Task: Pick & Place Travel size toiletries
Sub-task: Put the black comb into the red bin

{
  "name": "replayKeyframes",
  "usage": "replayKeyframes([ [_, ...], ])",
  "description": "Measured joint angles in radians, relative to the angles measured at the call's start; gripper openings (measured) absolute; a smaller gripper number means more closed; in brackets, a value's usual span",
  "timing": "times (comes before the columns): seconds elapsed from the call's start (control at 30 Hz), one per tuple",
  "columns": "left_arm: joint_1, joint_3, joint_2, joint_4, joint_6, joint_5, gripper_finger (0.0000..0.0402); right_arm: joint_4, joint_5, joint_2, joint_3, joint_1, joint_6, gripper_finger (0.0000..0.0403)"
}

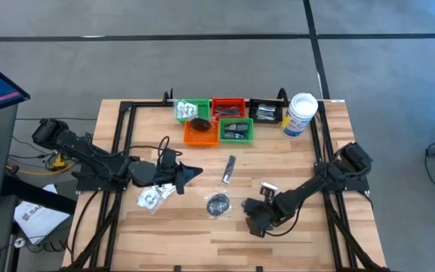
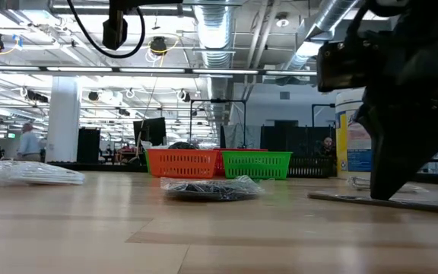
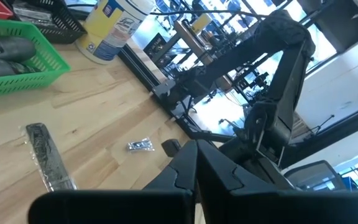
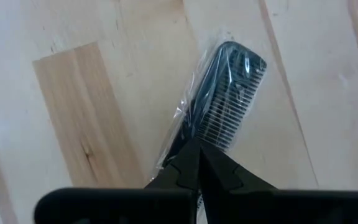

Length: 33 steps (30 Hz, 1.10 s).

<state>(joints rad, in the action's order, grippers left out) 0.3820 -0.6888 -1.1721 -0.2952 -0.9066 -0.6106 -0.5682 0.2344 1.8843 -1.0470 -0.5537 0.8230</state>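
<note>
The wrapped black comb (image 4: 219, 99) lies at the lower right of the table (image 1: 308, 227), its long axis diagonal. The right gripper (image 4: 194, 152), fingers pressed together, is low over its middle. The left gripper (image 1: 195, 174), also closed, points right at centre left.

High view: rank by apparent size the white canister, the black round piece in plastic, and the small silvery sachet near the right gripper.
1. White canister
2. Black round piece in plastic, close to the canister in footprint, so this order is unsure
3. Small silvery sachet, clearly smallest
</note>
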Motion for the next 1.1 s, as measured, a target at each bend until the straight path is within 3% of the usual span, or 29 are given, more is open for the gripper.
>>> replayKeyframes([
  [0.57,-0.002,0.000,0.000,-0.001,0.004,-0.029,0.0001,-0.019,0.008,-0.001,-0.001,-0.023,-0.267,0.0000],
  [0.8,-0.002,0.000,0.000,-0.001,0.004,-0.047,0.0001,-0.035,0.012,-0.001,-0.002,0.007,-0.051,0.0000],
  [1.1,-0.002,0.000,0.000,-0.006,0.004,-0.048,0.0001,-0.048,0.036,-0.001,-0.002,-0.015,-0.221,0.0000],
])
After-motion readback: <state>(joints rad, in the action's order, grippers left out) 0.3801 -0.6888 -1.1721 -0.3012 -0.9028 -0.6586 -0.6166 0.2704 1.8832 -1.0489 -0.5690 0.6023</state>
